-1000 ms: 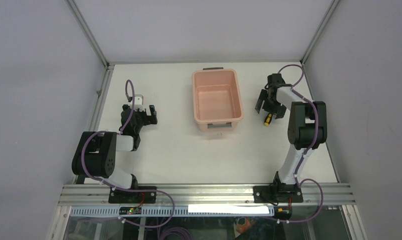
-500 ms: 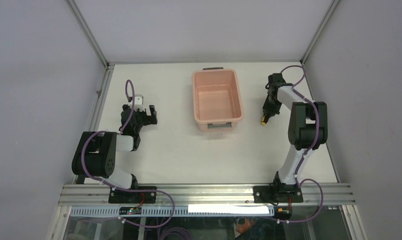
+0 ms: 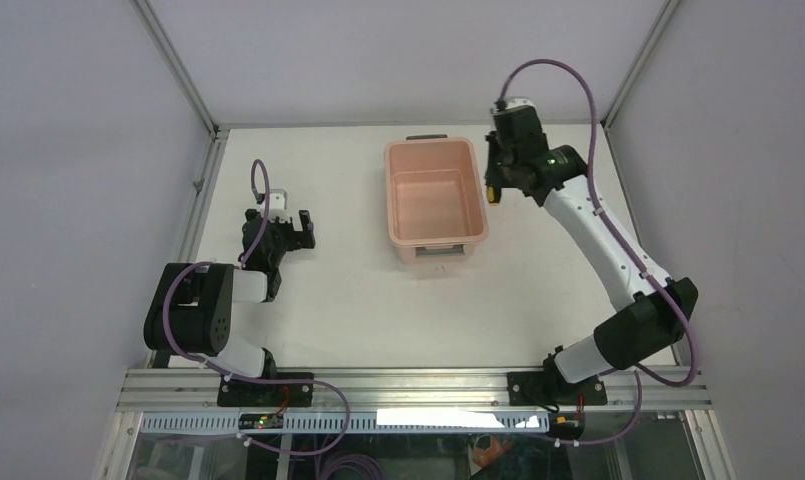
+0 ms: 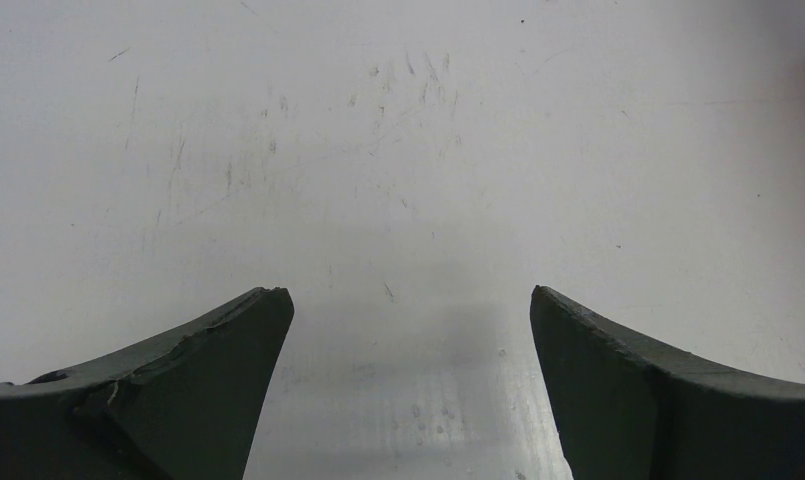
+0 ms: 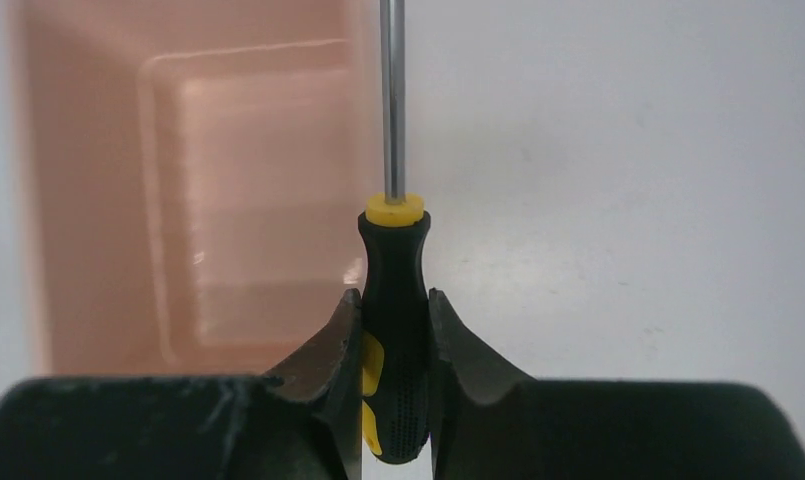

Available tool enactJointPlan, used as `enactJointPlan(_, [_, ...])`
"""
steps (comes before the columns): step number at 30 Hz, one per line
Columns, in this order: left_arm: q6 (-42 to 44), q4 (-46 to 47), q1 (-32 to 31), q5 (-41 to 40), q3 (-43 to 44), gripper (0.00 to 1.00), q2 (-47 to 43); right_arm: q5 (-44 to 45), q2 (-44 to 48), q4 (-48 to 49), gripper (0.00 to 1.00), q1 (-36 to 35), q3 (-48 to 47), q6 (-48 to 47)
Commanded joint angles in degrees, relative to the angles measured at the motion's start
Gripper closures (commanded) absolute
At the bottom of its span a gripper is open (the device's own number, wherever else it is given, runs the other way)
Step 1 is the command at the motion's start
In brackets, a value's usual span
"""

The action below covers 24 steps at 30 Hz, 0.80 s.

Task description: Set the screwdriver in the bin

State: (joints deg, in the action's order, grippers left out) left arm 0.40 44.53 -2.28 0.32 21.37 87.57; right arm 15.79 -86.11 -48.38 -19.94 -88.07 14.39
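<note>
Right end effector (image 5: pixel 393 312) is clamped on the screwdriver (image 5: pixel 394 262) by its black handle, shaft pointing straight ahead. It hovers just off the bin's (image 5: pixel 108 210) right long wall, so the bin lies leftward. Left end effector (image 4: pixel 408 294) stands wide, well apart.

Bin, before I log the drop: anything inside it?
Nothing visible: the bin looks bare inside. The screwdriver is outside, in the right fingers beside its rim. The near wall's inner face is hidden.

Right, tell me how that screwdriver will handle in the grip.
The screwdriver is probably rigid: thin metal shaft, hard handle. Its textured black grip likely resists slipping in the right end effector. Round handle: it may roll once released.
</note>
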Motion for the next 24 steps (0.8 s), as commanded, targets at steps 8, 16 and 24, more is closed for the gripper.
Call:
enactJointPlan(8, [-0.93,1.53,-0.38,0.56,0.62,0.01,-1.18,4.19,-2.42,3.85,0.93,-23.31,-7.54,-0.75])
enactJointPlan(16, [-0.93,1.52,-0.35,0.56,0.61,0.01,-1.2,9.4,-11.42,9.48,0.93,-23.74,-3.78,6.35])
enactJointPlan(24, [-0.93,1.52,-0.36,0.56,0.61,0.01,-1.24,10.44,-22.51,11.39,0.89,-23.65,-2.24,11.06])
